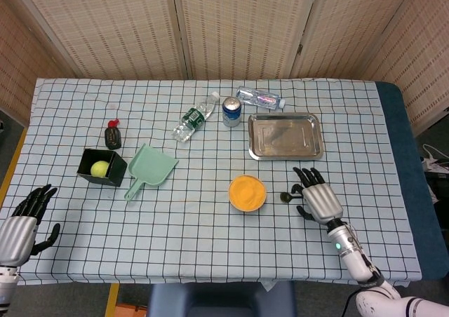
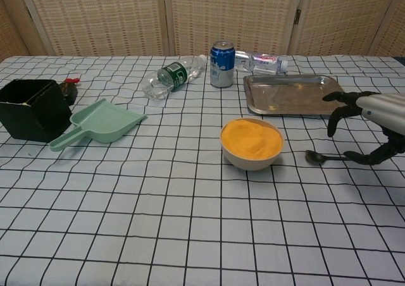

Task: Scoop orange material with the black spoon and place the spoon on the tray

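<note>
Our right hand hovers over the spoon, nothing yet grasped.

Working left to right: our left hand (image 1: pixel 24 222) waits at the table's near-left edge, fingers spread and holding nothing, well apart from the black box (image 1: pixel 102 167) and the green dustpan (image 1: pixel 152 169). The bowl of orange material (image 2: pixel 251 142) stands at centre, the tray (image 1: pixel 285 136) behind it to the right. The black spoon (image 2: pixel 316 157) lies flat on the cloth just right of the bowl, its handle under our right hand (image 1: pixel 317 197), whose fingers are apart and curved down with nothing in them. We judge the risk is the thin, flat handle: fingertips may skid it away or nudge it into the bowl, spilling material.
</note>
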Motion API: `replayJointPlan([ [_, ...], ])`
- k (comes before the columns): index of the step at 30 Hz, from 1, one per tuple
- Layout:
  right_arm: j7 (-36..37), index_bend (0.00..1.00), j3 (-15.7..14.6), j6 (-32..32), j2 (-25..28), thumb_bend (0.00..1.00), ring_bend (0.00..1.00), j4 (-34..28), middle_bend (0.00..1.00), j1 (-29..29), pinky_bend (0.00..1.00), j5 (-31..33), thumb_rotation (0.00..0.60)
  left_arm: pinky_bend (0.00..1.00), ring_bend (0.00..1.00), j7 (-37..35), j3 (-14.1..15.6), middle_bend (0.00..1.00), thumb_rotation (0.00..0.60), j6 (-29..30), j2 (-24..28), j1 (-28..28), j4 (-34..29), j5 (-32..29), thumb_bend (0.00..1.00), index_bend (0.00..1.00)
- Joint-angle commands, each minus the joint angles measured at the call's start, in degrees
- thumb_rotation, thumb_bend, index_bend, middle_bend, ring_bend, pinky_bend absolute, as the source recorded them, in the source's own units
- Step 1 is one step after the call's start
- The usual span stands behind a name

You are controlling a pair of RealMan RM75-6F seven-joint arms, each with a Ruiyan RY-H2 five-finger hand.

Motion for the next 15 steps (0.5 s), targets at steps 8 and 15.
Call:
replayJointPlan([
  [8,-2.3,0.44,0.4,-0.1,-4.3,0.29,0.0,5.8,0.0,1.3,0.0,3.6,0.6,0.17,0.0,0.3,0.1,0.0,0.6,-0.2,-0.2,-0.3,0.1,0.2,0.46,0.0],
  [15,-4.2,0.45,0.3,-0.1,-6.2,0.29,0.0,8.1,0.0,2.1,0.0,5.0,0.6,0.17,0.0,0.1,0.3,0.0,0.6,-0.4,-0.4,-0.5,0.5,0.3,0.46,0.0],
])
